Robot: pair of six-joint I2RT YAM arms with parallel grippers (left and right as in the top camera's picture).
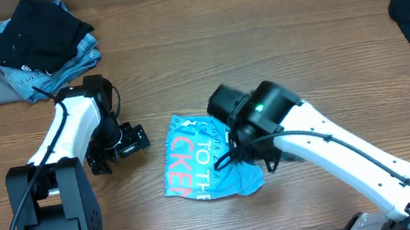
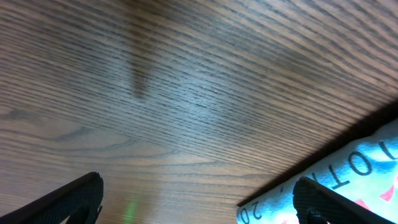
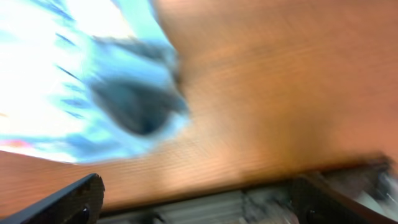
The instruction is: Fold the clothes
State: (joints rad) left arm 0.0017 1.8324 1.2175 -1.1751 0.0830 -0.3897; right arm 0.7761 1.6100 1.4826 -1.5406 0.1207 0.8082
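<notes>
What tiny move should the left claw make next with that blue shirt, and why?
Probably edge toward the light blue T-shirt and pinch its border: the left claw hangs open over the bare wooden table, with the rumpled shirt's edge just beside it.

Brown wooden table fills the overhead frame edge to edge — grain running left to right, evenly lit.

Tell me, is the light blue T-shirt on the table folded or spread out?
Folded. The light blue T-shirt lies as a compact bundle, its lettering cut off partway, with no sleeves showing; the lower edge looks rumpled.
</notes>
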